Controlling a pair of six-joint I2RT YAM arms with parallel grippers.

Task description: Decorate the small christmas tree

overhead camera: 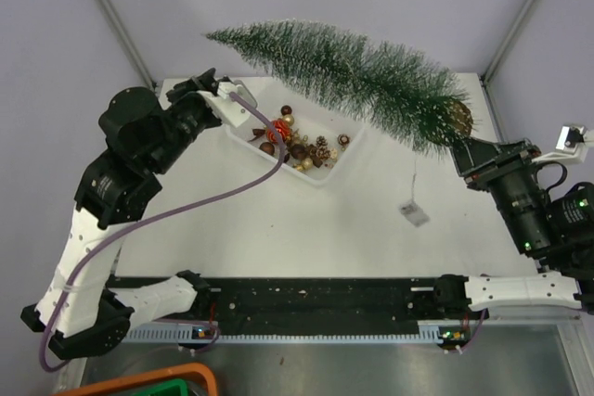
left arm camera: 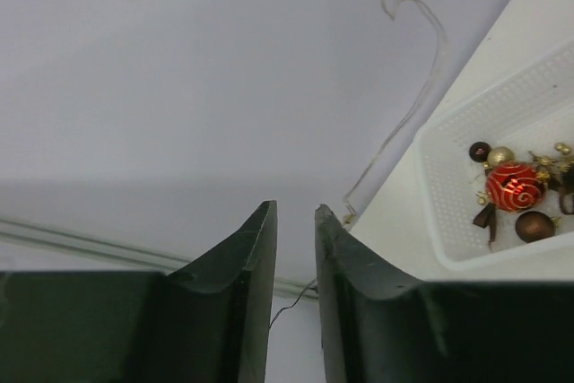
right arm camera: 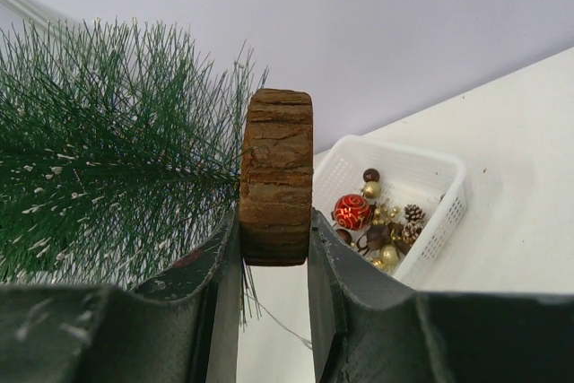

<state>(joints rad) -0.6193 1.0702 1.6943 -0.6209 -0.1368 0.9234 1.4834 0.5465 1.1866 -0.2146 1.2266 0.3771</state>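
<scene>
The small christmas tree (overhead camera: 343, 71) hangs lying almost level above the table, tip to the left, over the white tray (overhead camera: 340, 160). My right gripper (overhead camera: 461, 147) is shut on its round wooden disc base (right arm camera: 276, 168); the frosted bristles (right arm camera: 99, 159) spread to the left. My left gripper (overhead camera: 223, 90) sits at the tray's far left corner, near the tree's tip. In the left wrist view its jaws (left arm camera: 294, 208) stand a narrow gap apart. A thin light wire (left arm camera: 421, 96) runs from the right fingertip upward and crosses the gap; I cannot tell if it is gripped.
The tray (left arm camera: 430, 186) holds a red bauble (left arm camera: 516, 186), brown and gold balls and pinecones (right arm camera: 413, 213). A small tag (overhead camera: 414, 213) on a thin wire hangs in the air under the tree's base. A purple cable (overhead camera: 186, 210) loops from the left arm.
</scene>
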